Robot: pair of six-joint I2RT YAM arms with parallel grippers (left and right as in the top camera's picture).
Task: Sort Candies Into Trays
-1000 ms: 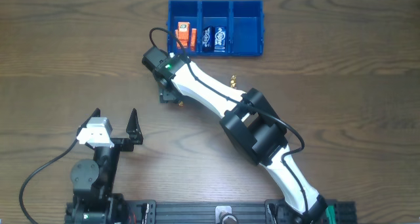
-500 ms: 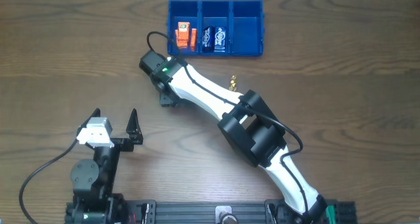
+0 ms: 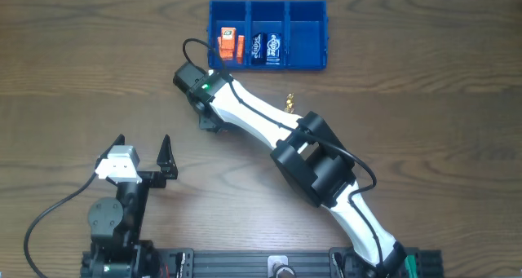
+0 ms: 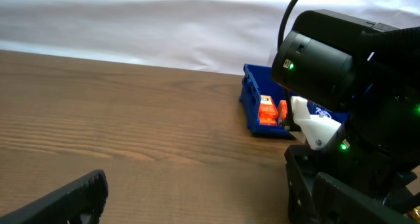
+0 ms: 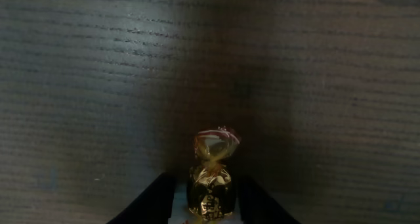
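Observation:
A gold-wrapped candy [image 5: 211,178] sits between the fingers of my right gripper [image 5: 207,204], which is closing on it just above the wooden table. From above, the right gripper [image 3: 209,120] is left of centre, below the blue three-part tray [image 3: 267,64]. The tray's left compartment holds orange candies [image 3: 229,46], the middle one dark blue candies [image 3: 267,48], and the right one is bare. A second gold candy [image 3: 289,102] lies on the table beside the right arm. My left gripper [image 3: 144,150] stands open near its base with nothing in it.
The right arm's black wrist [image 4: 328,60] looms close in the left wrist view, partly hiding the blue tray [image 4: 252,112] and its orange candies [image 4: 266,111]. Bare wooden table spreads to the left and right of the arms.
The right gripper shifted slightly down in the top view. The gold candy seen under it a second ago is now hidden beneath the wrist. The left arm stayed still.

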